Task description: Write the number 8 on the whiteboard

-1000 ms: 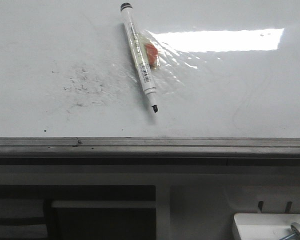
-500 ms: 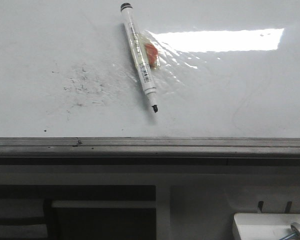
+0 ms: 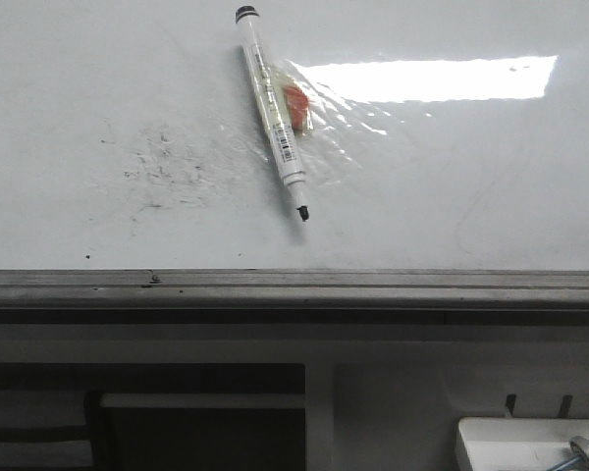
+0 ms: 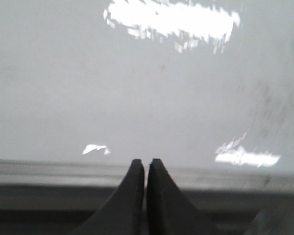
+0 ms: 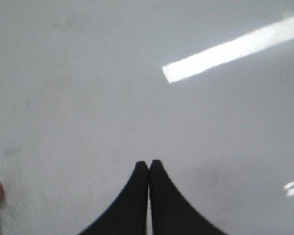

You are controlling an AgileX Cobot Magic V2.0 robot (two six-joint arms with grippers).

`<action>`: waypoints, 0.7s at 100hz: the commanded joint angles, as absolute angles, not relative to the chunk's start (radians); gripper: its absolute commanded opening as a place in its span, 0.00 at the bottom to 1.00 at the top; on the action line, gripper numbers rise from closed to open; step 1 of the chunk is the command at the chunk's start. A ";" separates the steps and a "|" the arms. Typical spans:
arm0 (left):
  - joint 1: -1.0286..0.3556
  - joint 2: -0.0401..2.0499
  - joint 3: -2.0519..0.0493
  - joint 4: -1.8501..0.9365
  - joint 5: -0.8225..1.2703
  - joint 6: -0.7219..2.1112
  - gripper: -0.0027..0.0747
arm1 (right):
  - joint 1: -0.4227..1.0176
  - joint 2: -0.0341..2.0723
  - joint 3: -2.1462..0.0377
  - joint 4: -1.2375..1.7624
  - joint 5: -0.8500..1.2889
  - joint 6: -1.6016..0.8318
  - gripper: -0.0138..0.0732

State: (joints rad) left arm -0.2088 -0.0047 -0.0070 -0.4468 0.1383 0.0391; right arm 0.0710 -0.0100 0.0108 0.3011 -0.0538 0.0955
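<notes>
1. Untouched, an uncapped black-tipped marker (image 3: 274, 110) lies diagonally on the whiteboard (image 3: 471, 177), tip toward the board's grey edge strip (image 3: 294, 285), seemingly staged for pickup, a scrap of clear wrapper with a red patch (image 3: 296, 106) beside its barrel
2. No number 8 is visible; only faint smudge specks (image 3: 167, 167) mark the board, so writing appears not yet begun
3. Both arms hang above bare board, outside the front camera's view: left gripper (image 4: 145, 171) over the near edge, right gripper (image 5: 148, 171) over open white, each with fingertips pressed together, holding nothing
</notes>
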 commanded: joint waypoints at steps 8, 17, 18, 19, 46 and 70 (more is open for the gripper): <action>-0.206 -0.032 0.030 -1.008 -0.113 0.032 0.01 | 0.065 -0.031 0.022 0.479 -0.140 0.108 0.08; -0.206 -0.032 0.030 -1.188 -0.132 0.037 0.01 | 0.065 -0.031 -0.008 0.486 -0.142 0.108 0.08; -0.206 -0.032 0.030 -1.188 -0.133 0.038 0.01 | 0.065 -0.031 -0.012 0.486 -0.140 0.106 0.08; -0.206 -0.032 0.027 -1.186 -0.132 0.038 0.01 | 0.065 -0.031 -0.021 0.486 -0.137 0.106 0.08; -0.223 0.094 -0.192 -0.789 0.236 0.071 0.01 | 0.065 0.067 -0.361 0.162 0.390 -0.045 0.09; -0.226 0.482 -0.513 -0.592 0.622 0.200 0.46 | 0.065 0.253 -0.569 0.008 0.637 -0.045 0.34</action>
State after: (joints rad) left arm -0.2161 0.3652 -0.3958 -0.6059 0.5585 0.1350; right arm 0.0710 0.1844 -0.4991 0.0454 0.6499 -0.0342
